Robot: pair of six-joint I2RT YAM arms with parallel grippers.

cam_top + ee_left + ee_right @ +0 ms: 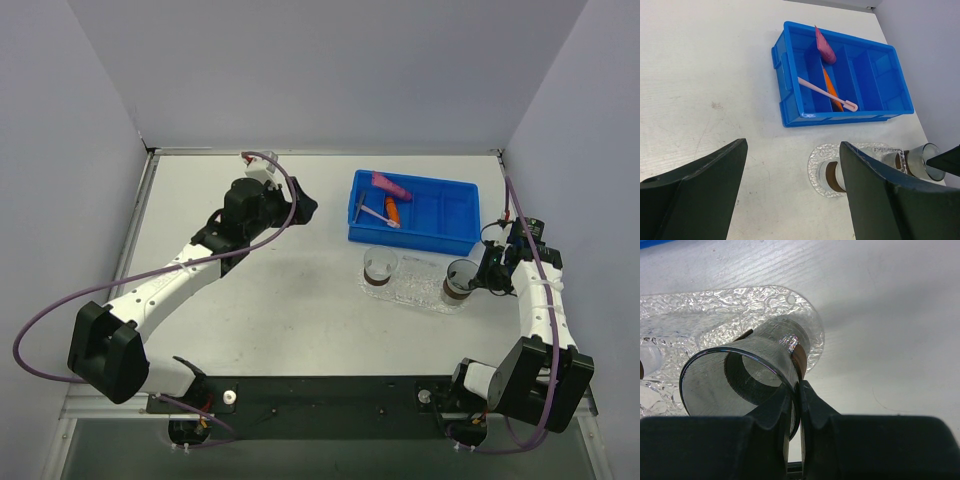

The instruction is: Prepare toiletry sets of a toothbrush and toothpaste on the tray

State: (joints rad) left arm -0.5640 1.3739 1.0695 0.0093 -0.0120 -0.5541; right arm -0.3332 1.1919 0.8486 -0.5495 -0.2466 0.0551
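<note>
Right gripper [796, 390] is pinched narrow on the rim of a clear cup [760, 347], set on the tray [715, 310] at left of the right wrist frame. Left gripper [793, 143] is held wide. Toothbrush [812, 85], pink toothpaste tube [824, 46] and orange toothpaste tube [826, 80] are seen in the blue bin [850, 118], upper centre of the left wrist frame.

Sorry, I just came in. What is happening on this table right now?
The right gripper pinches the rim of a clear cup at the right end of the tray; a second cup stands at its left end. The left gripper hangs open over the table, holding nothing. The toothbrush, the pink tube and the orange tube lie in the blue bin, not yet on the tray.
</note>
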